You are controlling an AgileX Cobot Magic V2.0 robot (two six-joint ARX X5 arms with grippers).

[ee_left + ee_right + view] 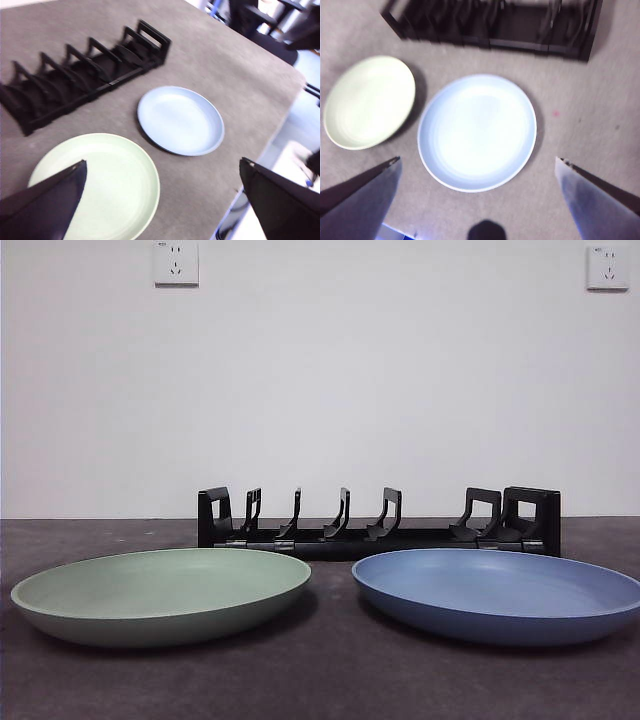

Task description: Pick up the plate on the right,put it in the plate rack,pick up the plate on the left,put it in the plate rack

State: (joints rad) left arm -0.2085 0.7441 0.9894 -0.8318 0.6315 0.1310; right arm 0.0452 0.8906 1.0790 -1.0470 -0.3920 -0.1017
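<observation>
A blue plate (497, 592) lies flat on the right of the table and a pale green plate (162, 592) lies flat on the left. Behind them stands the black plate rack (378, 524) with nothing between its prongs. My right gripper (477, 197) hangs open high above the blue plate (477, 131), nothing between its jaws; the green plate (369, 101) lies beside it. My left gripper (162, 200) is open too, high over the green plate (100, 185), with the blue plate (180, 120) and the rack (82, 70) beyond. Neither arm shows in the front view.
The table (330, 680) is dark grey felt. Its edge (260, 145) runs close past the blue plate in the left wrist view, with dark chairs (255, 20) beyond. A white wall with two sockets (176, 262) stands behind the rack.
</observation>
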